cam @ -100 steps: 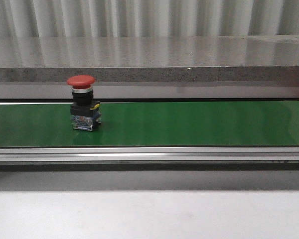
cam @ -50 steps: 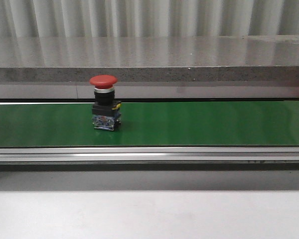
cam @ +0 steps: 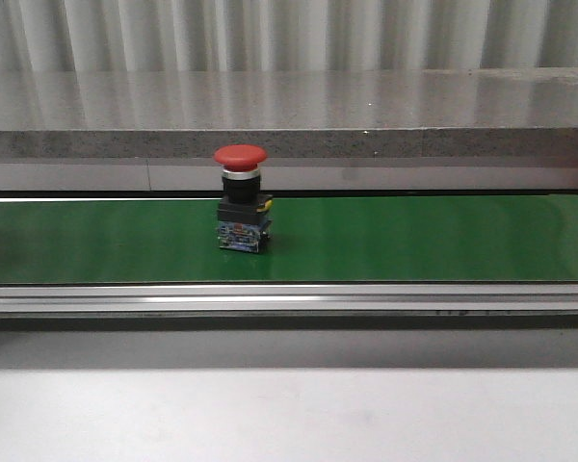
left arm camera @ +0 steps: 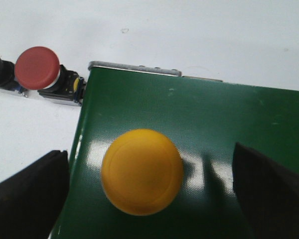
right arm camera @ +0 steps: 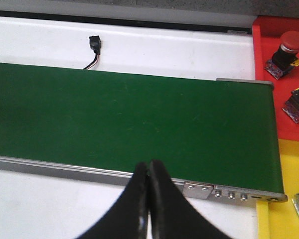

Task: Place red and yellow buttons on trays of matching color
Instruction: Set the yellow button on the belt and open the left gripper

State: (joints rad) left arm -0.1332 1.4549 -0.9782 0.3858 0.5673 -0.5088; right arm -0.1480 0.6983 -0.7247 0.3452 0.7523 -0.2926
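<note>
Red button (cam: 242,210) upright mid-frame on green belt (cam: 414,239) | yellow button (left arm camera: 142,171) between spread left gripper (left arm camera: 149,199) — lift clear of its cap | right gripper (right arm camera: 149,199) pressed together, empty — open early, near red tray (right arm camera: 284,74).

Light was even and fairly bright, coming from overhead. Pale glare patches lay on the green belt (left arm camera: 189,124) just beside the yellow button (left arm camera: 142,171), which looked sharp, while the dark fingers (left arm camera: 27,196) either side of it were soft. In the front view the belt's near rail (cam: 289,300) gleamed, and the white surface nearer than it was bright beyond a grey band of shadow.
</note>
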